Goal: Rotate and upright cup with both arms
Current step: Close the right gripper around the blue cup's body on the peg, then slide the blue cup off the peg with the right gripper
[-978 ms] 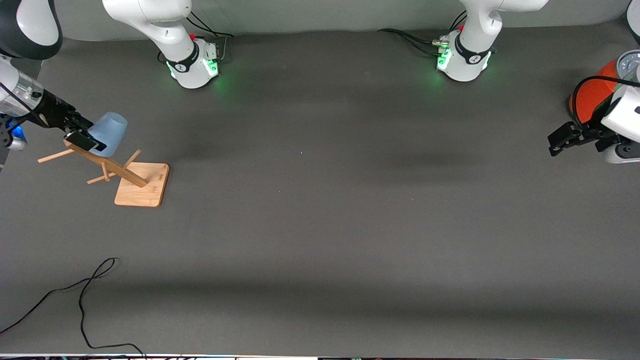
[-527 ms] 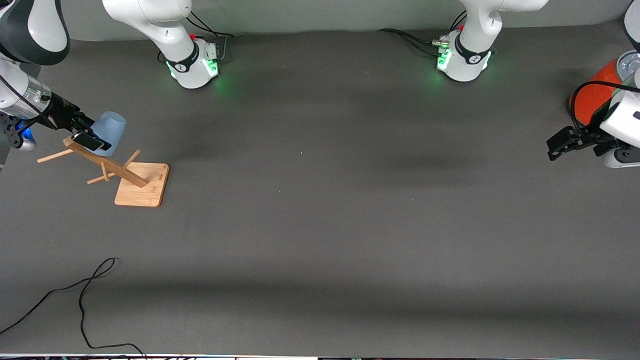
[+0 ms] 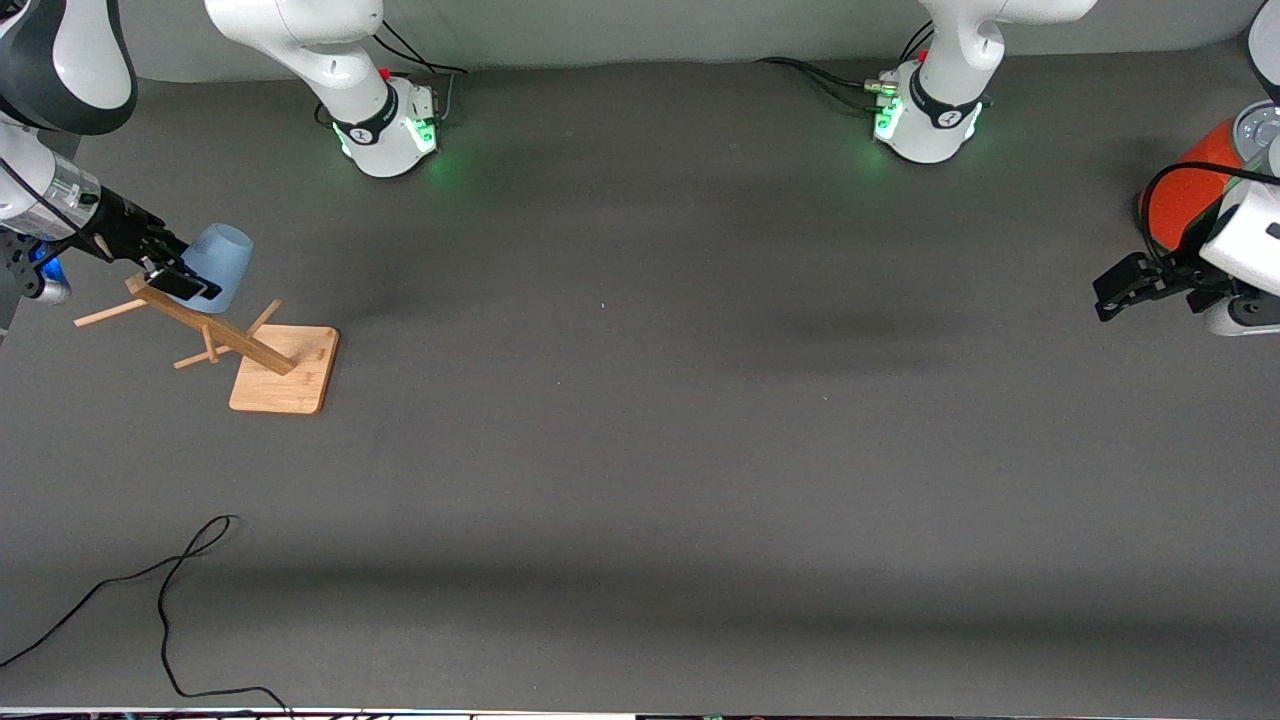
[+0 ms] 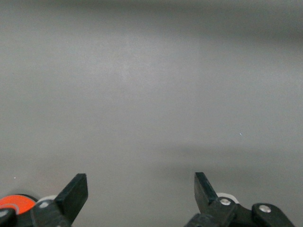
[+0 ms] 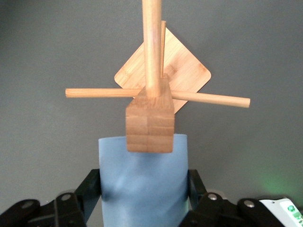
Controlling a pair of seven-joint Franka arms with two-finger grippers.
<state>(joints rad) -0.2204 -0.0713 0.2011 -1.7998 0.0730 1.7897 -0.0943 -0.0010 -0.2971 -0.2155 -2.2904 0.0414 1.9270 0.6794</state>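
Cup (image 3: 220,262), upside down on a wooden rack (image 3: 235,345) peg, sits at the front view's left edge, pinched by the right gripper (image 3: 180,280); at the right edge the left gripper (image 3: 1118,290) waits, jaws spread. The right wrist view confirms the clamp on the cup's sides (grasp made). Lifting, rotating, handover and uprighting remain.

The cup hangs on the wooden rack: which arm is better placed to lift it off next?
The right arm. Its tool is shut on the cup at the top of the wooden rack. The left tool waits open at the left arm's end of the table, beside the orange cylinder.
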